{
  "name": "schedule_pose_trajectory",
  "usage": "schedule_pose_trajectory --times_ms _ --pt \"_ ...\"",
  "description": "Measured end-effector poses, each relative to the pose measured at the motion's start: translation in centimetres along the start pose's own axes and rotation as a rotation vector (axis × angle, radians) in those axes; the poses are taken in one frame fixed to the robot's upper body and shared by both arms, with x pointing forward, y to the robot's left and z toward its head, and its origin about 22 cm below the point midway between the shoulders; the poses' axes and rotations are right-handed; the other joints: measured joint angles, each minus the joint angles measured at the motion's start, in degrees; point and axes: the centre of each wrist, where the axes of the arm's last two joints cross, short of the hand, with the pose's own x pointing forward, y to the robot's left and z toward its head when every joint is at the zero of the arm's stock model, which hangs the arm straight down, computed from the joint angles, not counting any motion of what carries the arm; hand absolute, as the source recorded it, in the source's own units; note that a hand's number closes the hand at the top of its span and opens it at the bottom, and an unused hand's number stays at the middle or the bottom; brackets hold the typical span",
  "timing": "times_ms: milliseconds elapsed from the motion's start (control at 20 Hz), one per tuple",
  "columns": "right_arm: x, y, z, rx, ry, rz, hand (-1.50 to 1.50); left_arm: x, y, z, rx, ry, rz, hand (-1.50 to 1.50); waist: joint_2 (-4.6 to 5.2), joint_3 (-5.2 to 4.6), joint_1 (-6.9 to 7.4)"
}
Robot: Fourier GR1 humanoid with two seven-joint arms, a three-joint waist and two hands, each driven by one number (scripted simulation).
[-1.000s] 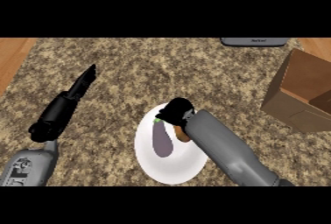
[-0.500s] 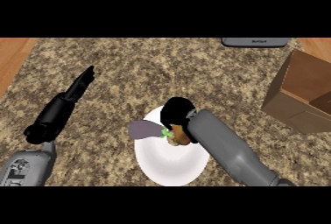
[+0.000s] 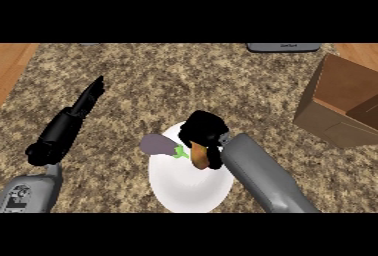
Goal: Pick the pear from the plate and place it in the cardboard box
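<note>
Left hand (image 3: 77, 107): resting at the left of the view, fingers straight and together, pointing up the counter (image 3: 148, 75), touching nothing.
Eggplant (image 3: 160, 145): a purple one lying across the plate's upper left rim, its green stem end pointing toward the pear; it is hanging partly over the counter.
Plate (image 3: 184, 192): white, sitting near the middle of the view, mostly bare below the hand.
Pear (image 3: 199, 156): an orange-brown piece is showing under the right hand, over the plate's upper part; whether it is lifting clear of the plate, I cannot tell.
Right hand (image 3: 203, 131): curling its fingers round the pear from above, hiding most of it.
Box (image 3: 341, 102): cardboard, standing open at the right edge, well apart from the plate, nothing showing inside.
Progress: the grasp is looking made, so the pick is roughly in hand; the carry to the right across the counter and the release into the box are both remaining.
</note>
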Motion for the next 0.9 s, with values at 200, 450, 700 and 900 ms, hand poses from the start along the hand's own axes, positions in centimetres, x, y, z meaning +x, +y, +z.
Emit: schedule_pose_trajectory --times_ms 200,450,700,900 --pt "-0.1 1.0 2.8 -0.221 0.072 -0.079 1.50 -0.7 0.5 0.8 0.019 0.017 0.003 0.00 -0.38 0.00 -1.27" --pt "1.0 -0.5 7.3 -0.419 0.109 -0.030 1.50 -0.5 1.1 0.7 0.018 0.020 -0.001 0.00 -0.45 -0.04 -1.49" --pt "2.2 -4.1 12.6 -0.592 0.197 -0.064 1.50 -0.2 1.1 0.7 0.019 0.015 -0.005 0.00 -0.37 -0.05 -1.25" --pt "1.8 -5.6 16.2 -0.741 0.352 -0.171 1.50 0.1 1.1 0.6 0.019 0.009 -0.004 0.00 -0.21 -0.04 -0.94"
